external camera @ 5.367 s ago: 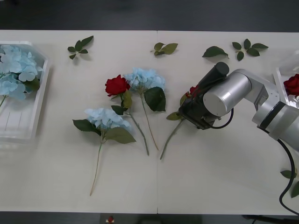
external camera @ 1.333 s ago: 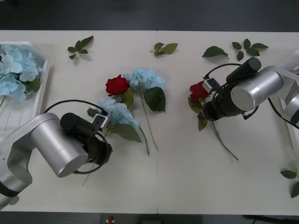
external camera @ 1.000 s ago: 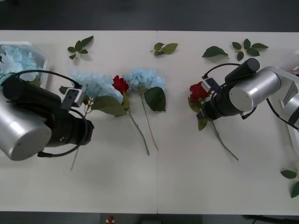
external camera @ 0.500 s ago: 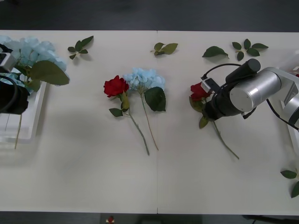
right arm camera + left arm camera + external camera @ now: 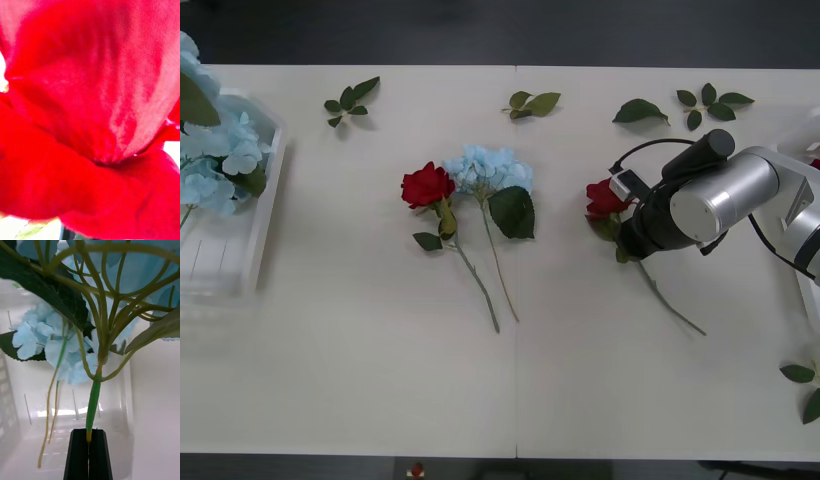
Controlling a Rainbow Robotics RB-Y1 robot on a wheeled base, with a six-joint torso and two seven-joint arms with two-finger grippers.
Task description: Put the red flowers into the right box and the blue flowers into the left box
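The flowers looked light and soft, cloth blooms on thin, springy stems, so I judged that a pinch on the bare stem just under the head would carry one without crushing the petals, though a long stem could swing and snag. In the left wrist view the black fingers (image 5: 89, 450) were clenched on the foot of a green stem, and the blue flower (image 5: 123, 273) they held hung over the left box (image 5: 240, 270), in which other blue flowers (image 5: 215, 165) already lay. The right gripper (image 5: 622, 228) sat low on the desk (image 5: 580, 390), well to the right of the loose blue flower (image 5: 485, 170), pressed against a rose (image 5: 604, 197) whose stem trailed away toward the front edge; the right wrist view was red petal (image 5: 90, 112) from side to side, and I could not tell whether those fingers were closed on it. Another rose (image 5: 426, 185) lay touching the loose blue flower on its left side, their stems nearly parallel, so I thought lifting either might drag the other. The desk was pale, smooth and flat, with a seam down its middle, and leaf sprigs (image 5: 350, 98) were scattered along its far side behind the loose blue flower. Beyond the far edge the room was dark.
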